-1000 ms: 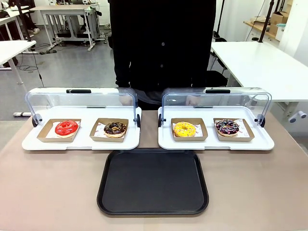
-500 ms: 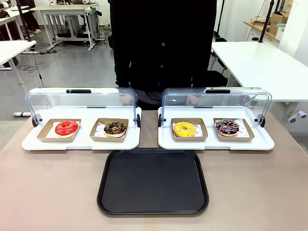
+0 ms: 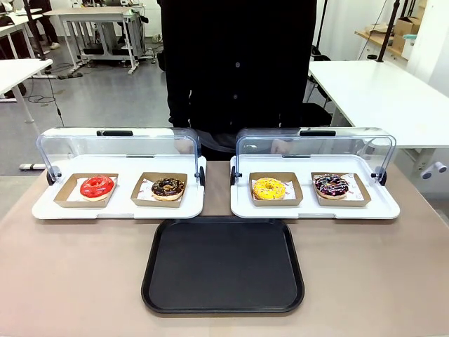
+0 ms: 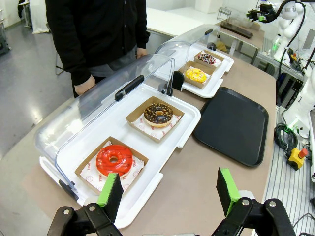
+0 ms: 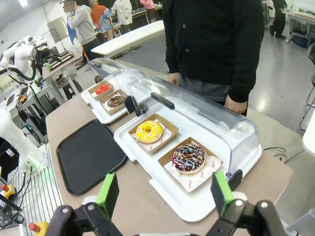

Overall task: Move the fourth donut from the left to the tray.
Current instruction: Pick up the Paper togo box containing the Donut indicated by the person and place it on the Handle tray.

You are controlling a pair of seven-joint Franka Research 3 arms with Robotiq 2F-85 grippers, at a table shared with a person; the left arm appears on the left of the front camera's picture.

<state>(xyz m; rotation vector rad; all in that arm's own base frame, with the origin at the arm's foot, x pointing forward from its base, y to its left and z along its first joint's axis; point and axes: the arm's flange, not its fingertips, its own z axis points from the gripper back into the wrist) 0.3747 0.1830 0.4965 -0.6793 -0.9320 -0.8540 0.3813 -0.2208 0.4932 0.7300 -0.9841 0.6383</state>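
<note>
Tan table (image 3: 70, 281) spans the lower half of the front view. A person (image 3: 235, 63) in a black top stands at the far edge, upper centre. The black tray (image 3: 223, 265) sits lower centre, flat on the table, nothing on it, its far rim just beside the two white display trays. The left display tray (image 3: 119, 206) is mid-left and the right display tray (image 3: 316, 208) mid-right, apart, with a strip of table between them. Each has a clear domed lid (image 3: 116, 151) swung back toward the person, so the front is open. There are four donuts in a row, each in its own brown cardboard holder (image 3: 359, 193): red donut (image 3: 97, 186) and chocolate donut with pale specks (image 3: 168, 187) on the left display tray, yellow donut (image 3: 269, 188) and the fourth donut (image 3: 331, 184) on the right one. The fourth donut has dark icing with pink and white streaks and sits at the far right of the row, right of centre in the front view, well apart from the black tray. In the right wrist view it lies centre frame, just above the right gripper (image 5: 164, 179), whose jaws are spread wide with nothing between the green pads. The left gripper (image 4: 170, 174) is at the bottom edge of the left wrist view, also spread wide and grasping nothing, above the table edge near the red donut.
</note>
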